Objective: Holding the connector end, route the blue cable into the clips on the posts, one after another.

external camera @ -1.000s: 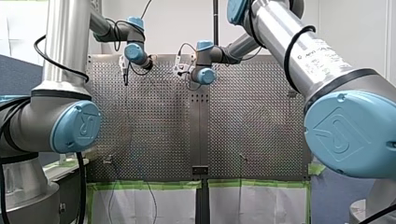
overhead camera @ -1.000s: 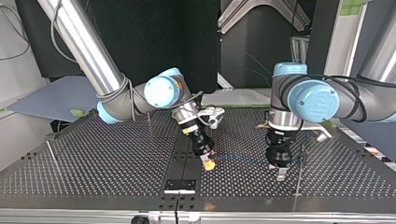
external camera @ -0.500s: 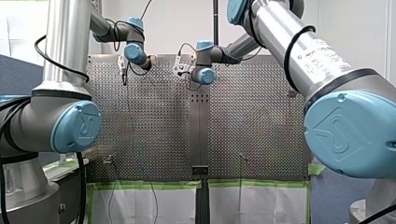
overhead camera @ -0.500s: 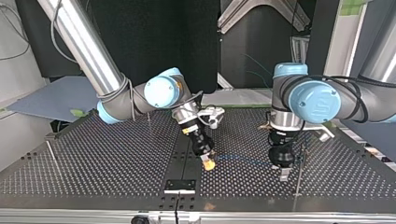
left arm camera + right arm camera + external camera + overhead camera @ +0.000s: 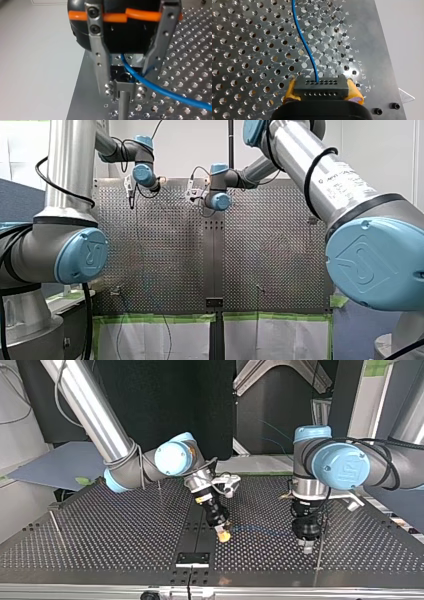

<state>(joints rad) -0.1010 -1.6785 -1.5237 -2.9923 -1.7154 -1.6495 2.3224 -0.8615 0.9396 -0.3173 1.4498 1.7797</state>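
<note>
A thin blue cable (image 5: pixel 260 531) runs across the perforated table (image 5: pixel 110 535) between my two grippers. My right gripper (image 5: pixel 223 535) (image 5: pixel 322 96) is shut on the black connector (image 5: pixel 322 87), held between its yellow pads (image 5: pixel 354 93); the cable (image 5: pixel 304 45) leaves the connector ahead of it. My left gripper (image 5: pixel 307 546) (image 5: pixel 126 80) hangs beside a slim post (image 5: pixel 318 552). Its metal fingers (image 5: pixel 100 62) stand apart, with the cable (image 5: pixel 160 90) passing between them, close to one finger. The post's clip (image 5: pixel 124 86) sits just under the fingertips.
More slim posts stand on the table at the top view's left (image 5: pixel 55 525) and at the back (image 5: pixel 159 487). A black bracket (image 5: pixel 192 558) sits at the near edge in the top view. The table's near edge (image 5: pixel 77 95) lies right beside my left gripper.
My left gripper has shifted toward the top view's right, closer to the post. My right gripper and the connector have stayed in place.
</note>
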